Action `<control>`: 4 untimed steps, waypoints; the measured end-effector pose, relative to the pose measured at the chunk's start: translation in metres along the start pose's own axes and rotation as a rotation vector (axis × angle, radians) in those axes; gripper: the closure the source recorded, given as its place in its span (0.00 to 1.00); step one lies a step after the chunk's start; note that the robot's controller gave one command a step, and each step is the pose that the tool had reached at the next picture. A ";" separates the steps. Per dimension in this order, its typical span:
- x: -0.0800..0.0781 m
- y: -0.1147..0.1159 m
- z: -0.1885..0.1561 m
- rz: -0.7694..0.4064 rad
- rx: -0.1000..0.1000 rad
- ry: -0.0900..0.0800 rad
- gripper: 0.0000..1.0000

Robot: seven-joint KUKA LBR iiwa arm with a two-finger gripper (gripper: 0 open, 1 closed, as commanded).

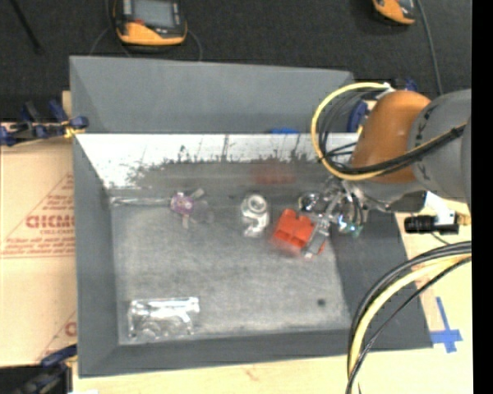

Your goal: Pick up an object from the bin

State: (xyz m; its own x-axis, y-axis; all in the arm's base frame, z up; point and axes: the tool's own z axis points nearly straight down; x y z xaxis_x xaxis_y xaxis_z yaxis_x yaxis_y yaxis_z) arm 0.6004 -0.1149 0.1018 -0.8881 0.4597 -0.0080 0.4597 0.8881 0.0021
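Note:
My gripper (327, 220) reaches down at the right side of the bin floor, near the back wall. An orange-red blocky thing (292, 231) lies right beside its fingertips, on their left and touching or nearly so. Whether the block sits between the fingers is hidden by the gripper's own body. Just left of the block lies a small white and silver roundish thing (253, 213).
A small purple and clear thing (183, 203) lies at the back left of the bin floor. A clear plastic bag or packet (163, 316) lies in the front left corner. The arm with its orange cover and cables hangs over the bin's right rim.

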 end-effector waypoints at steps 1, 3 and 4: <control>-0.002 0.001 0.001 0.185 0.000 0.000 0.00; 0.013 0.007 0.031 0.394 0.005 0.005 0.00; 0.013 0.007 0.031 0.390 0.005 0.005 1.00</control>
State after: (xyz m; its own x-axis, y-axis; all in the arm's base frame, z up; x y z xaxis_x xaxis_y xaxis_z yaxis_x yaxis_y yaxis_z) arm 0.5928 -0.1025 0.0706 -0.6470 0.7625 -0.0029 0.7625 0.6470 -0.0011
